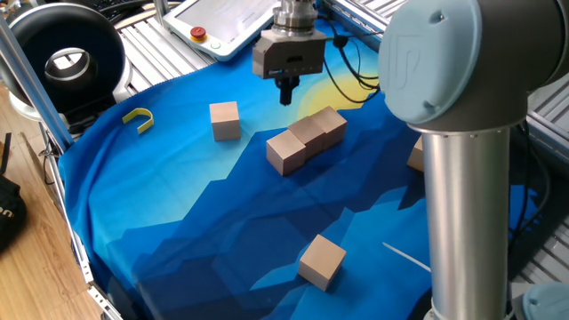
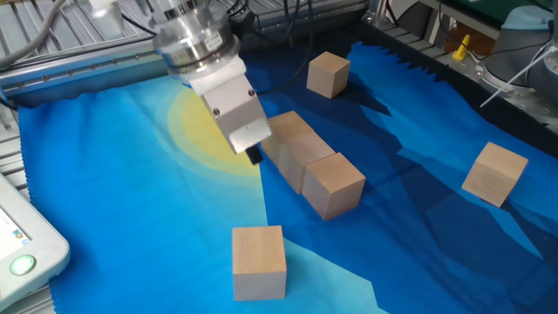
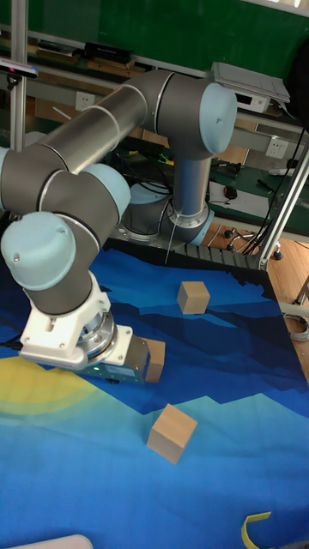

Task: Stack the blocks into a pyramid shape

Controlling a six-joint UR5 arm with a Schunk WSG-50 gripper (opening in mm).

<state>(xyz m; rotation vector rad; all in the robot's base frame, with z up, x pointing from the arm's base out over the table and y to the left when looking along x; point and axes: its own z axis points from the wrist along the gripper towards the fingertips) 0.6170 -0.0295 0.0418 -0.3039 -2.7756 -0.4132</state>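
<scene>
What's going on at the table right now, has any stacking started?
Not yet. The claw hangs empty above the blue cloth, beside a row of three blocks lying side by side, which looks like the pyramid's base. Nothing sits on top of it. Loose blocks lie apart: one near the yellow hook, one at the front edge, one partly behind the arm.
</scene>
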